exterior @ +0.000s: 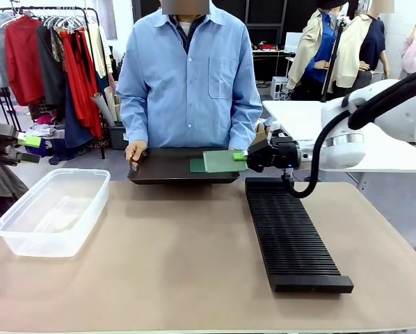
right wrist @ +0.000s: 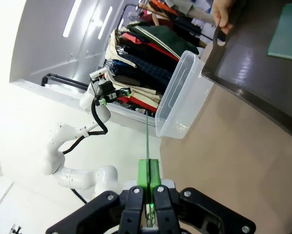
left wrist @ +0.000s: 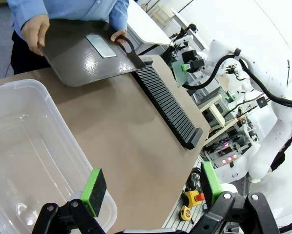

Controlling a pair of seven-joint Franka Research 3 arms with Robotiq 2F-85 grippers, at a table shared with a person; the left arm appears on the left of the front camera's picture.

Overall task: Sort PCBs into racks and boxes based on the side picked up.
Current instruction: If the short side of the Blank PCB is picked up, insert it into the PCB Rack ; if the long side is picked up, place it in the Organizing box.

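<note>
Front: just beyond the rack's point(exterior: 291, 233) far end, the right jaws are clamped on a PCB point(exterior: 224, 161) above a tray point(exterior: 166, 174) held by a person point(exterior: 190, 76). A second PCB point(exterior: 196, 165) lies on the tray. The tub point(exterior: 27, 233) sits on the surface point(exterior: 180, 264), well left of the rack.

Left wrist: the left jaws stand apart over the tub, far from the rack.

Right wrist: the clamped PCB shows edge-on.
</note>
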